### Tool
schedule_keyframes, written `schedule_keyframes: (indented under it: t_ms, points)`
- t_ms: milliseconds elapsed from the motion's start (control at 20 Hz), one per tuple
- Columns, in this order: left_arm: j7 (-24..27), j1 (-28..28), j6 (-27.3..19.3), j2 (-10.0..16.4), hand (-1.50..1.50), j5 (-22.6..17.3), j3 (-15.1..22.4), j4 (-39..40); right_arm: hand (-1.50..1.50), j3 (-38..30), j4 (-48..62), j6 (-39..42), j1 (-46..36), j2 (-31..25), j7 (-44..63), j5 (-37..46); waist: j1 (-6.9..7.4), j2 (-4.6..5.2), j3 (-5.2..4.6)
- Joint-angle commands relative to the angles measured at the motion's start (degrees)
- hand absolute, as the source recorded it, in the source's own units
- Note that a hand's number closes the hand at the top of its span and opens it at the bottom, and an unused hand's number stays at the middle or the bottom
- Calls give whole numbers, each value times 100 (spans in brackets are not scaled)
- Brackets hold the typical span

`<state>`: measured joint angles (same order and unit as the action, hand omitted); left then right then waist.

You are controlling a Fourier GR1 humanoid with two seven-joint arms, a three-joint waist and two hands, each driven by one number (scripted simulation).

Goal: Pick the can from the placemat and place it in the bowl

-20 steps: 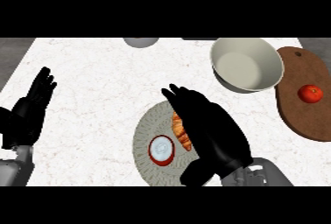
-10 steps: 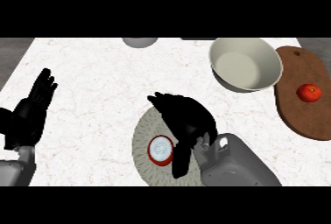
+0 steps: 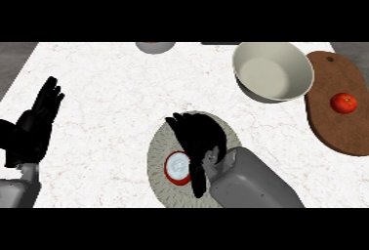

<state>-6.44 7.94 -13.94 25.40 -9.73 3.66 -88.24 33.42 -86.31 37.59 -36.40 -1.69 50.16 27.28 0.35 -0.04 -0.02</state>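
Can point(image 3: 177, 167): upright on placemat point(image 3: 160, 161), seen from top, red rim w/ pale grey-white lid; sits a bit below mat ctr, its R edge tucked against the right robot hand point(image 3: 202, 139). Placemat: round, grey-beige, ribbed weave, flat on surface point(image 3: 108, 97), lower-mid of view, partly hidden. Bowl point(image 3: 277, 73): cream, deep, upright, empty, top R of surface, well apart from can.

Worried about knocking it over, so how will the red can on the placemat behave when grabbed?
The can stands upright on the placemat, so a sideways nudge could tip it; its round body would then probably roll. It looks rigid and smooth, perhaps slippery.
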Motion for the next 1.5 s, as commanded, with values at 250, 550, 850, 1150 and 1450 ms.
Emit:
schedule_keyframes:
  t_ms: [250, 550, 850, 1150, 1450]
  points:
    - [-72, 398, 206, -185, 0, 193, -238, 341, -150, 727, 210, -697, 242, 164, -257, 1258, -31, 5, 2]
    - [-50, -128, 269, -345, 0, 328, -346, -100, -150, 933, 714, -905, 165, 168, 139, 543, 24, 2, 1]
    - [-451, 364, 349, -473, 0, 561, -376, -15, -150, 1309, 624, -1240, 712, 167, -62, 974, -12, 5, 3]
    - [-66, 5, 623, -557, 0, 508, -676, 9, -150, 512, 1460, -1162, 483, 112, -1095, 1524, -5, 10, 2]
    - [-264, 97, 664, -722, 0, 732, -650, -214, -150, 957, 1817, -1659, 486, 169, -938, 1154, 5, 6, 3]
